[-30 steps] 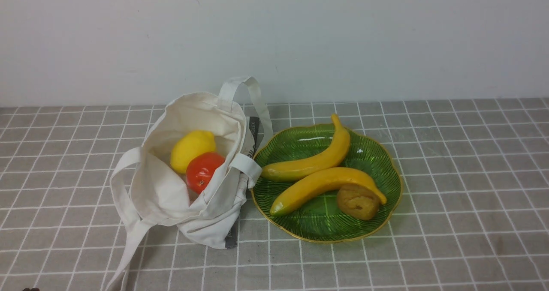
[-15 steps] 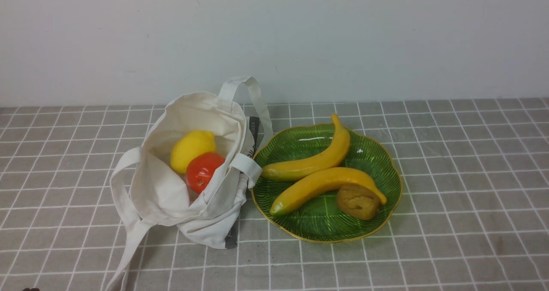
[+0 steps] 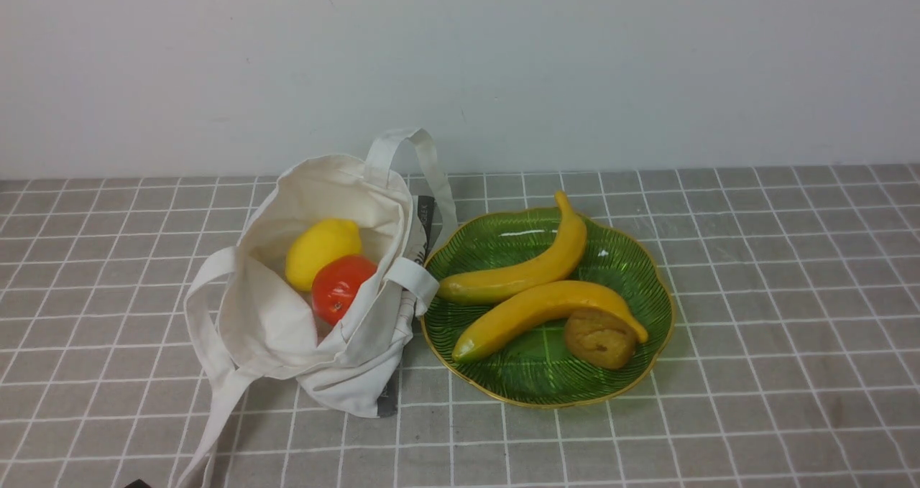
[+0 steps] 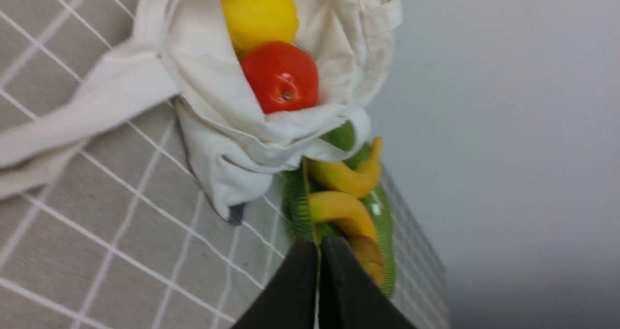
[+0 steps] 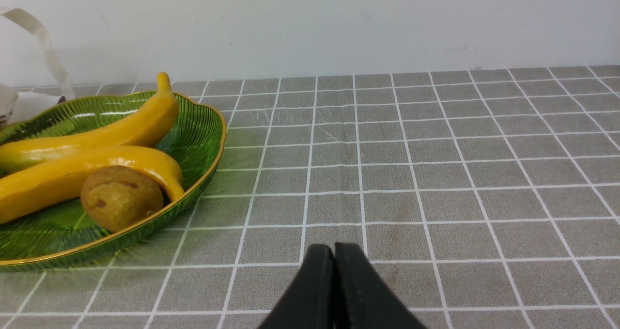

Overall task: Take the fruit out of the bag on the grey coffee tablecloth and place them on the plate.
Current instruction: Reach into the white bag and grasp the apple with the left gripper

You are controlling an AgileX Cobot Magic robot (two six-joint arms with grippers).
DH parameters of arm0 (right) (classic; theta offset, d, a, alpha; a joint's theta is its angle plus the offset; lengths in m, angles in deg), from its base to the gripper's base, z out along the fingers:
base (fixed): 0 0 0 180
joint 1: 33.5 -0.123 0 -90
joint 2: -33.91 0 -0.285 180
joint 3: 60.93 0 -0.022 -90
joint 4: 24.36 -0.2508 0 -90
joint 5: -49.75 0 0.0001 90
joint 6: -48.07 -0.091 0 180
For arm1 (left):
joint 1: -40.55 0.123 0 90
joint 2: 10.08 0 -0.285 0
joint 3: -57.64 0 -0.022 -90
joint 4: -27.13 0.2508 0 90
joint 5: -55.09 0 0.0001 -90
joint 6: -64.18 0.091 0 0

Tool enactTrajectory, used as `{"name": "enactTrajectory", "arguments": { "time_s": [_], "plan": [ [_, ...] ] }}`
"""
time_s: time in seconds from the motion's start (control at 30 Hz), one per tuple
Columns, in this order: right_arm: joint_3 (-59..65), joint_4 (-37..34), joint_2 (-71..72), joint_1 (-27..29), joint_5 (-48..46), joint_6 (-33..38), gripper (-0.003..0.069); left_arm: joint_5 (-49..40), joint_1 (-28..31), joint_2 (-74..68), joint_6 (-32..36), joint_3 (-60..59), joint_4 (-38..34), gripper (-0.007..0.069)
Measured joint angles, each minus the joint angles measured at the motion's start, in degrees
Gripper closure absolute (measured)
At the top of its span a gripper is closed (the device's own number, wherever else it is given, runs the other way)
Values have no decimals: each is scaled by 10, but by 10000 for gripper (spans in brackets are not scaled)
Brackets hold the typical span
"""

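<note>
Two bananas (image 3: 532, 269), brown fruit (image 3: 600, 339) on plate (image 3: 539, 376) | left fingers (image 4: 295, 290), right fingers (image 5: 315, 290) pressed together, empty

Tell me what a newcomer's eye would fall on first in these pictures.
A glossy red-orange round fruit and a yellow lemon glow in the open mouth of the floppy cream-white canvas bag, left of centre on the grey checked tablecloth. Beside it on the right, the green leaf-shaped glass plate carries a curved yellow banana, a second yellow banana and a brown round fruit.

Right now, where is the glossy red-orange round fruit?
Front view: the red-orange fruit lies inside the cream canvas bag, beside the yellow lemon, left of the green leaf-shaped glass plate.
</note>
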State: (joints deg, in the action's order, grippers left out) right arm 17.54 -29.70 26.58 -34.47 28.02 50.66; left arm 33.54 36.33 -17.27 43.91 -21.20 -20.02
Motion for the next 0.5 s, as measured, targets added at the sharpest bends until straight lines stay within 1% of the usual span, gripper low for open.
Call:
{"name": "enactTrajectory", "arguments": {
  "time_s": [0.17, 0.23, 0.27, 0.33, 0.4, 0.5],
  "plan": [
    [0, 0, 0, 0, 0, 0, 673, 43, 0, 0, 53, 0, -21, 632],
    [0, 0, 0, 0, 0, 0, 673, 48, 0, 0, 60, 0, -24, 632],
    [0, 0, 0, 0, 0, 0, 673, 49, 0, 0, 61, 0, -46, 632],
    [0, 0, 0, 0, 0, 0, 673, 30, 0, 0, 69, 13, -72, 632],
    [0, 0, 0, 0, 0, 0, 673, 13, 0, 0, 87, 42, -81, 632],
    [0, 0, 0, 0, 0, 0, 673, 0, 0, -27, 129, 113, -76, 632]
  ]
}}
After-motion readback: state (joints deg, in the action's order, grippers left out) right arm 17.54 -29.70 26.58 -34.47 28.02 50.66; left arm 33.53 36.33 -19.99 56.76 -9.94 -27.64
